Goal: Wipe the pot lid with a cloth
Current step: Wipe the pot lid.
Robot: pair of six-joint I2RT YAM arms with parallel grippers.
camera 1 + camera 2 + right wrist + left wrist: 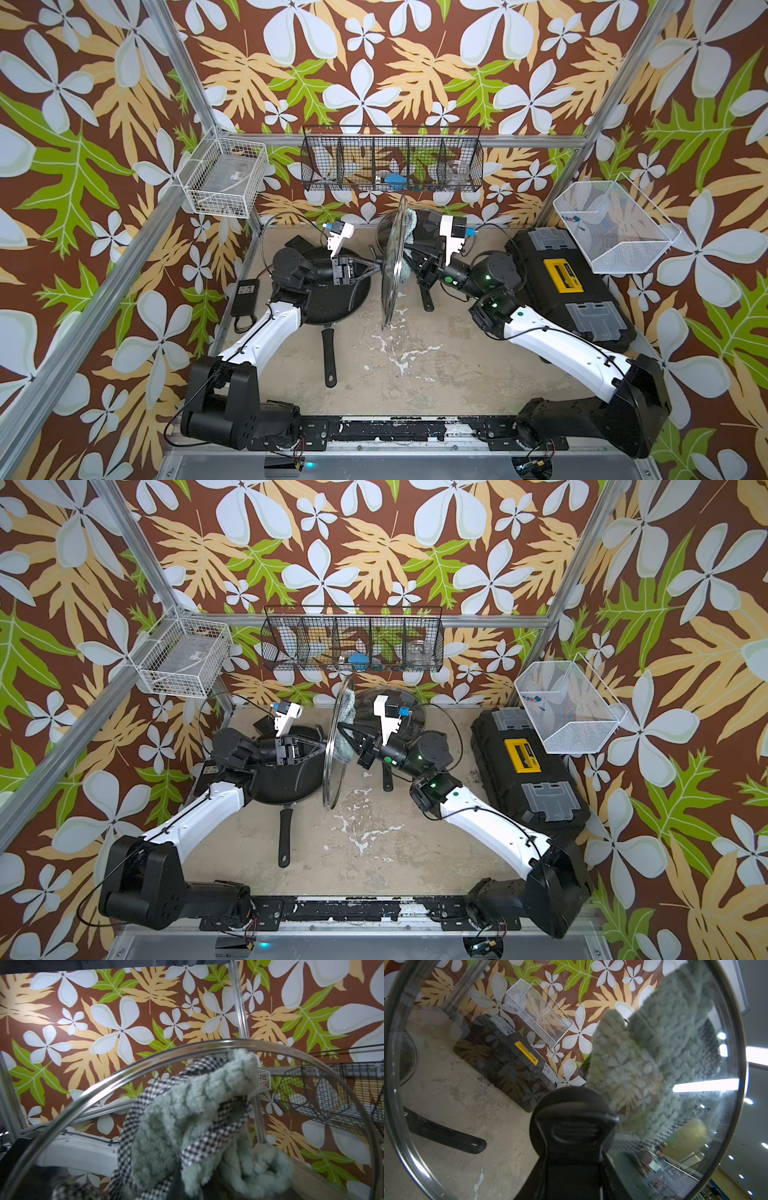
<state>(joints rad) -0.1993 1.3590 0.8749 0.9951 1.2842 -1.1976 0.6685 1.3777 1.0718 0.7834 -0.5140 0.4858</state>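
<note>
The pot lid (391, 270) (333, 750) is a glass disc with a steel rim, and it stands on edge above the table's middle. My left gripper (374, 262) (321, 746) is shut on the lid's black knob (571, 1113), and the lid (467, 1068) fills the left wrist view. The pale grey-teal cloth (410, 222) (347, 719) has a checked trim and lies pressed against the lid's far face. It shows through the glass (654, 1053). My right gripper (411, 254) (347, 731) is shut on the bunched cloth (187, 1118) just behind the lid's rim (145, 1061).
A black frying pan (332, 303) lies under the left arm, handle (329, 357) toward the front. A second glass lid (399, 712) sits at the back behind the right wrist. A black toolbox (569, 286) stands at the right. Wire baskets (615, 228) (226, 178) (390, 162) hang on the walls.
</note>
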